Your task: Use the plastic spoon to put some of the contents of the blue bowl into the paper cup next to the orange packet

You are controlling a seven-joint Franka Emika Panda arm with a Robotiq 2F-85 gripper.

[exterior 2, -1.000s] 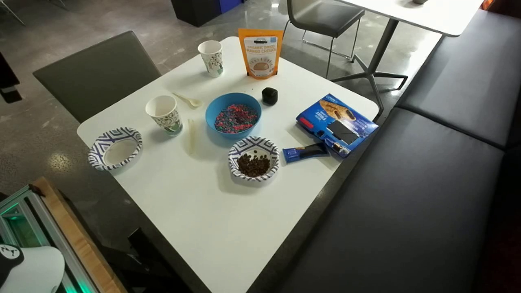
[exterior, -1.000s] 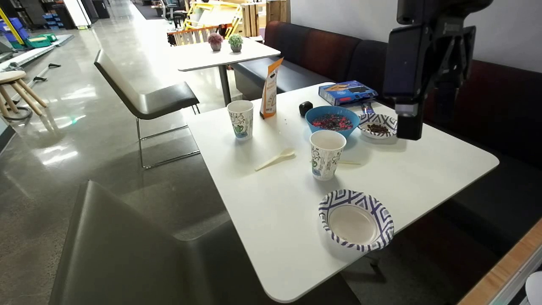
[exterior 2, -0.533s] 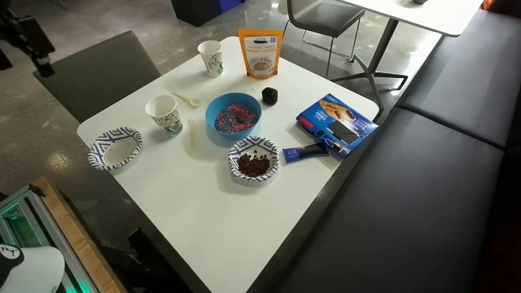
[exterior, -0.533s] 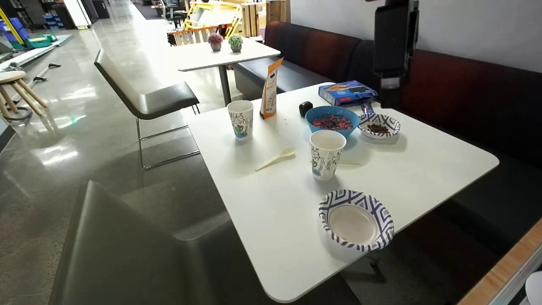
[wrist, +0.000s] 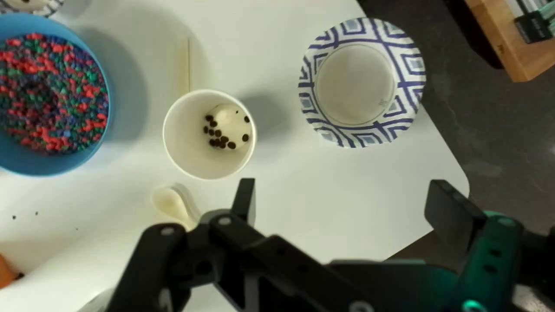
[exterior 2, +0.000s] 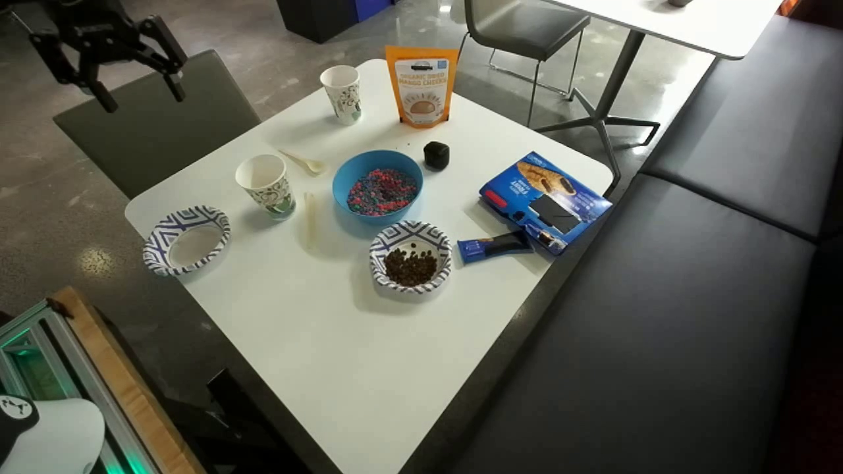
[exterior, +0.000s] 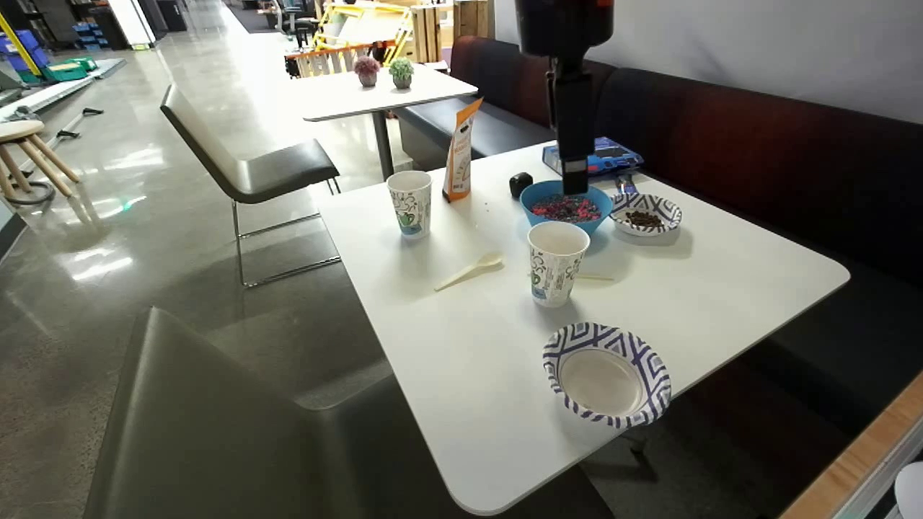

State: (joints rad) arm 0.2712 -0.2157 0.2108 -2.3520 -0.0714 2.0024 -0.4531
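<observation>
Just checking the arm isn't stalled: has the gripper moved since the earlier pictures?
Yes: in an exterior view the gripper has shifted rightward in the picture, toward the unmoved blue bowl.

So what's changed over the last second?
In an exterior view, the black two-fingered pincer moved rightward and somewhat up, and turned. It is open; nothing was taken hold of or let go. The cream plastic spoon, round blue bowl, upright orange-and-white packet and the white printed paper cup beside it stayed put.

The wrist view's left edge crops the blue bowl (wrist: 63, 164) (orange packet (wrist: 5, 274) too). There the gripper (wrist: 342, 190) partly hides the spoon (wrist: 170, 203).
</observation>
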